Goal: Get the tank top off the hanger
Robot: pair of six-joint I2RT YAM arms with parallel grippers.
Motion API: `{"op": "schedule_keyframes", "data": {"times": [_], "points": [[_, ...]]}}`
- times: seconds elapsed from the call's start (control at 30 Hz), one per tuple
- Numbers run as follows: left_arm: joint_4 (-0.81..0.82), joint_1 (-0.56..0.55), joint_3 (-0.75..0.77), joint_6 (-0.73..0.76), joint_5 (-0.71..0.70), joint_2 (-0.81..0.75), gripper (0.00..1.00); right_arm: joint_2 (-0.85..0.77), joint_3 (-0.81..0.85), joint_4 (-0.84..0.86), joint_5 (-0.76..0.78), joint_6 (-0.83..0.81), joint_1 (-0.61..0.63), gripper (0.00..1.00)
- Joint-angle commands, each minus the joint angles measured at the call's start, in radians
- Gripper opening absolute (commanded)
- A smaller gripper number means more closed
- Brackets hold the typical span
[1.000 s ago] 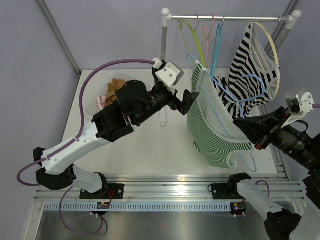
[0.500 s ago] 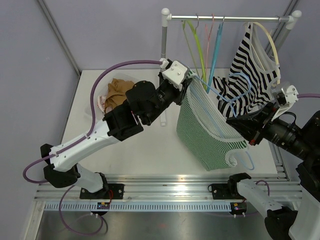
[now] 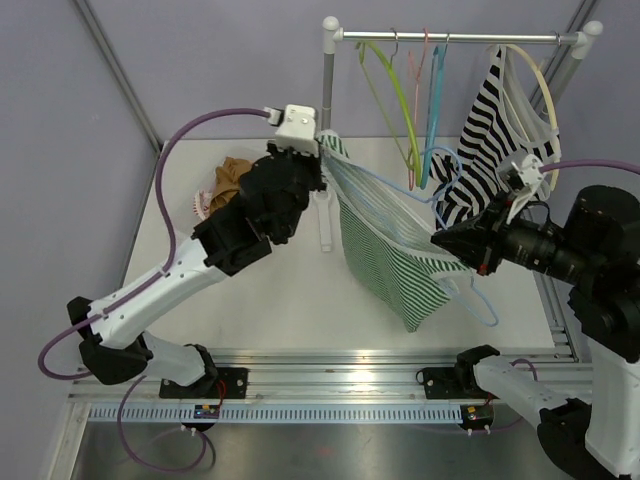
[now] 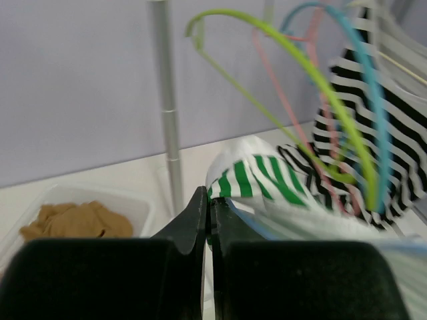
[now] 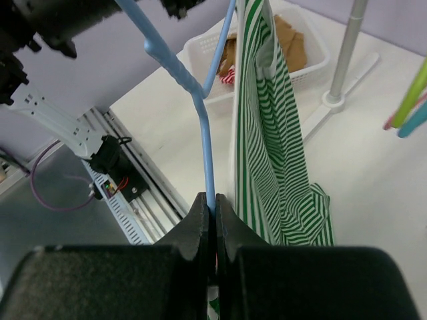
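Note:
The green-and-white striped tank top [image 3: 385, 240] hangs stretched between my two arms above the table, still threaded on the light blue hanger [image 3: 468, 300]. My left gripper [image 3: 324, 152] is shut on the top edge of the tank top [image 4: 257, 175], pinching the fabric at its fingertips [image 4: 209, 200]. My right gripper [image 3: 440, 243] is shut on the thin blue hanger [image 5: 203, 140], gripping its wire [image 5: 211, 203]. In the right wrist view the tank top [image 5: 273, 153] droops just right of that wire.
A clothes rail [image 3: 450, 38] on a pole [image 3: 328, 100] carries green [image 3: 395, 90], pink and teal hangers and a black-and-white striped garment [image 3: 500, 130]. A white basket of brown clothes [image 3: 225, 185] sits at the table's back left.
My left gripper has shut on the tank top's upper edge and moved to the left. My right gripper carried the hanger leftward, and the garment now stretches between them.

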Motion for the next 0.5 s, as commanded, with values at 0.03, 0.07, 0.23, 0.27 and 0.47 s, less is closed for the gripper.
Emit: {"op": "schedule_keyframes", "data": {"times": [0.03, 0.07, 0.23, 0.27, 0.47], "points": [[-0.155, 0.192, -0.003, -0.289, -0.112, -0.131, 0.00, 0.043, -0.012, 0.025, -0.019, -0.096, 0.105, 0.00], [-0.186, 0.223, 0.001, -0.309, -0.100, -0.135, 0.00, 0.040, -0.011, 0.025, -0.015, -0.103, 0.116, 0.00], [-0.347, 0.376, 0.028, -0.416, 0.088, -0.126, 0.00, 0.002, -0.040, 0.063, -0.054, -0.134, 0.124, 0.00], [-0.359, 0.391, 0.029, -0.426, 0.127, -0.125, 0.00, 0.000, -0.044, 0.068, -0.054, -0.137, 0.122, 0.00], [-0.138, 0.404, -0.159, -0.414, 0.587, -0.232, 0.00, -0.016, -0.138, 0.221, 0.016, -0.084, 0.122, 0.00]]}}
